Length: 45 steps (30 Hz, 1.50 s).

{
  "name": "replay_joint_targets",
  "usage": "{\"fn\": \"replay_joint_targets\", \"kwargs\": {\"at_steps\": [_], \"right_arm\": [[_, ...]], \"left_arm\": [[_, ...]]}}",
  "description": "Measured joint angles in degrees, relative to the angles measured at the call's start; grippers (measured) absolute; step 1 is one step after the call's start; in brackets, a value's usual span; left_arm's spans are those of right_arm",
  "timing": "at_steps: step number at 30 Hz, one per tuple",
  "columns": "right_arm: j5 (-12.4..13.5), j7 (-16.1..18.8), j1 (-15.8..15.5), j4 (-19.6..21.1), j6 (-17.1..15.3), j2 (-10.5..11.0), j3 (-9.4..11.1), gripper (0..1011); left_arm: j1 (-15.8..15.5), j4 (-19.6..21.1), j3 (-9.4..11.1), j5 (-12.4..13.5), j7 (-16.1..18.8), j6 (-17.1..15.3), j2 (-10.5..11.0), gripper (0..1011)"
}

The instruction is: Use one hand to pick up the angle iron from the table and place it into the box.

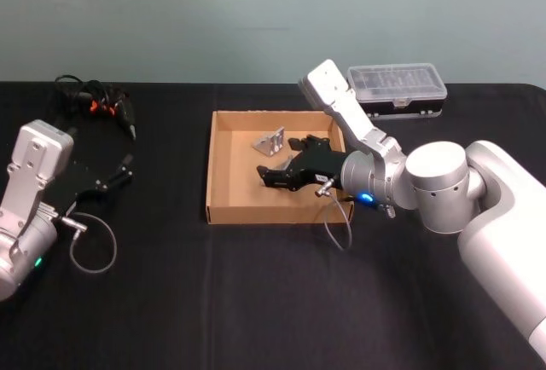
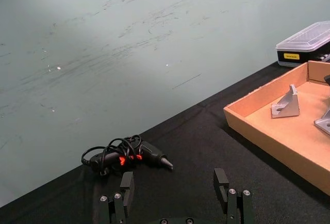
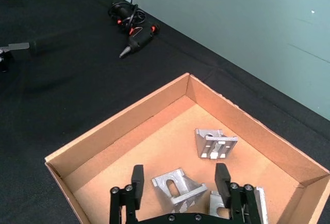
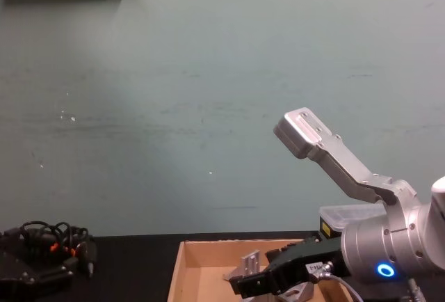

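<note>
We see a matt black desk [image 1: 256, 302] carrying a tan cardboard box [image 1: 223, 212] with a dull, papery floor, and in it brackets of pale cast metal [image 3: 215, 142] with a satin sheen. The case [image 1: 397, 90] has a clear glossy plastic lid, and the right end effector [image 1: 275, 174] is matt black.

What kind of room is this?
Probably a robot test bench: a black table against a bare wall, a cardboard box of metal brackets, and a plastic parts case.

No text can be read anywhere. The plastic case [image 2: 307, 43] at the far right of the table carries a small yellow label [image 2: 291, 56], its print too small to make out.
</note>
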State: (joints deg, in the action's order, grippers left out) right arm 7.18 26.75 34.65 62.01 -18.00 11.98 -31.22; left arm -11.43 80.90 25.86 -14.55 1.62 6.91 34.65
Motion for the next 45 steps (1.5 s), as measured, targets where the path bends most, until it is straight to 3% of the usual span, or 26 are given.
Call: {"fn": "replay_joint_targets", "kwargs": {"at_steps": [2,7,12,19,25,28,35,40,45], "right_arm": [[0.0,-0.02,-0.01,0.02,-0.01,0.01,0.0,921],[-0.01,-0.04,-0.03,0.05,-0.05,0.04,0.0,1003],[-0.02,-0.43,-0.42,0.7,0.04,0.14,0.31,1000],[0.21,-2.86,-3.89,6.42,1.66,1.21,2.47,1002],[1.48,-5.27,-9.71,13.35,5.45,2.47,5.13,1000],[1.88,-7.59,-14.58,17.98,10.35,3.1,7.0,1000],[1.79,-11.23,-22.54,23.73,19.18,3.32,10.24,1000],[1.11,-11.72,-25.97,25.16,21.37,3.46,11.32,1000],[0.98,-11.56,-26.72,25.19,21.66,3.45,11.7,1000]], "left_arm": [[0.0,0.0,0.0,0.0,0.01,0.0,0.0,1012],[0.0,0.0,0.0,0.0,0.0,0.0,0.0,1011],[0.0,0.0,0.0,0.0,0.0,0.0,0.0,1011],[0.0,0.0,0.0,0.0,0.0,0.0,0.0,1011],[0.0,0.0,0.0,0.0,0.0,0.0,0.0,1011],[0.0,0.0,0.0,0.0,0.0,0.0,0.0,1011],[0.0,0.0,0.0,0.0,0.0,0.0,0.0,1011],[0.0,0.0,0.0,0.0,0.0,0.0,0.0,1012],[0.0,0.0,0.0,0.0,0.01,0.0,0.0,1011]]}}
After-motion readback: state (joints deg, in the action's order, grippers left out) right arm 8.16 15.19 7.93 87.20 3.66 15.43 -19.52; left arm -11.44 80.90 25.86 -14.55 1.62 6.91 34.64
